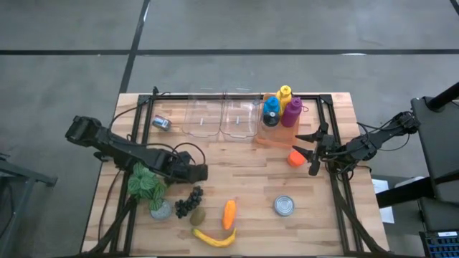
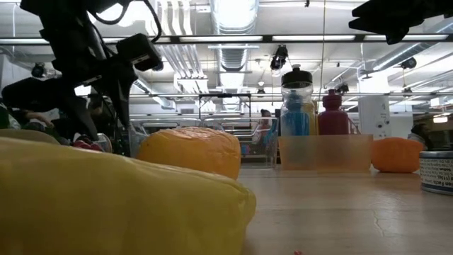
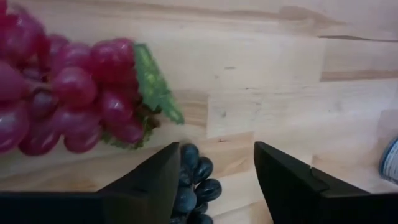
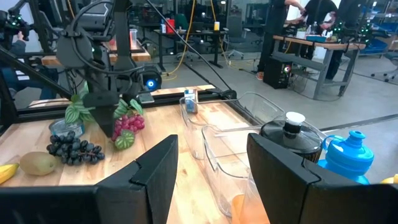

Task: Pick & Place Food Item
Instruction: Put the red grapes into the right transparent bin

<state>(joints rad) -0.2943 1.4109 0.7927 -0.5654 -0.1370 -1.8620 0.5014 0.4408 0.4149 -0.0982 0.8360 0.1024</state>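
Bright, even overhead light. In the low view ceiling strip lights [image 2: 233,39] glare, and the near yellow fruit [image 2: 106,198] is heavily blurred.

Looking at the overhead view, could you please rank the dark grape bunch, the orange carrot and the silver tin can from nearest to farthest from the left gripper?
From the left gripper:
1. Dark grape bunch, just below the gripper, toward the table's near edge.
2. Orange carrot, farther toward the table's middle.
3. Silver tin can, on the right arm's side.

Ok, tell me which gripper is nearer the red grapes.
Left. The left gripper is right beside the red grapes; the right gripper waits across the table by the bottles.
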